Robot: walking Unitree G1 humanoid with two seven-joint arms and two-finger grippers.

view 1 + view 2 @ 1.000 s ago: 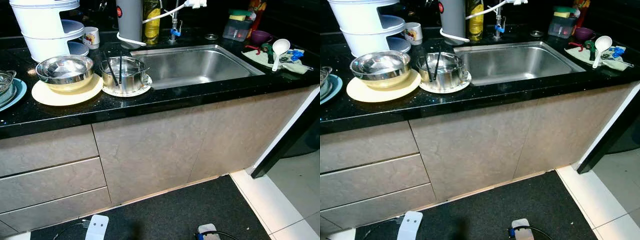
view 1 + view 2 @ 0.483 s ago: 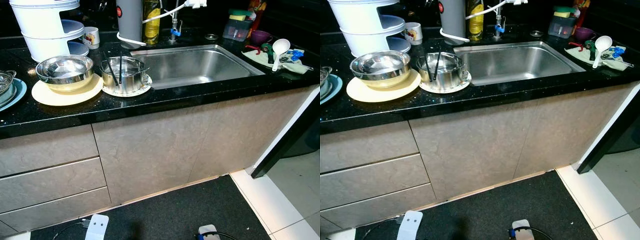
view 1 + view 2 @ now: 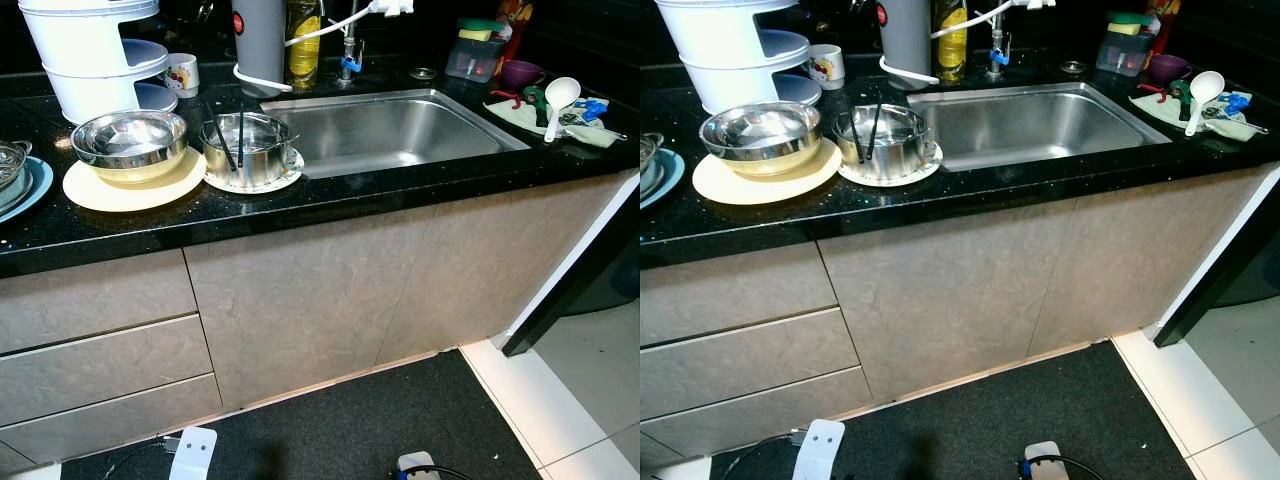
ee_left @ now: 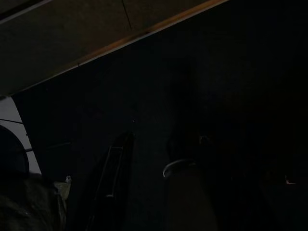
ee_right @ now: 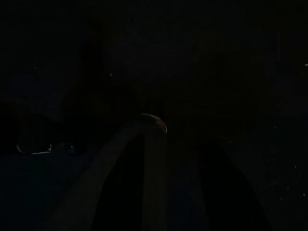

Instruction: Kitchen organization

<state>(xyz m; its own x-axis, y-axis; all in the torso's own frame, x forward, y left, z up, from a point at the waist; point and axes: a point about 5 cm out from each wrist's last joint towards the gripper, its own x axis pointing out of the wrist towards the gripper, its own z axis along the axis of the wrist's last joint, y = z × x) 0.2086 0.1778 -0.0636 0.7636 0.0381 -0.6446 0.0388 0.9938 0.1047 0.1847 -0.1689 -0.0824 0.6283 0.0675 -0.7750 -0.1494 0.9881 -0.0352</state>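
Standing: I face the black counter (image 3: pixel 330 195) with both arms hanging low in the shade; nothing on it has shifted over the last second, and my view has barely moved.
Meaning for the task: I judge the tidying not yet begun, as no dish is in my grasp.
Dishes: a steel bowl (image 3: pixel 130 143) sits on a cream plate (image 3: pixel 95 188); just beside it a steel pot (image 3: pixel 248 148) with black chopsticks (image 3: pixel 238 135) stands on a white plate, near the empty sink (image 3: pixel 390 130).
Far side: a white ladle (image 3: pixel 558 98) lies on a cloth.
Left hand (image 4: pixel 144 192): too dark; I cannot tell whether it is released or clenched.
Right hand (image 5: pixel 159 183): same, only dim outlines.
Cut off: a blue plate (image 3: pixel 28 190) at the edge.
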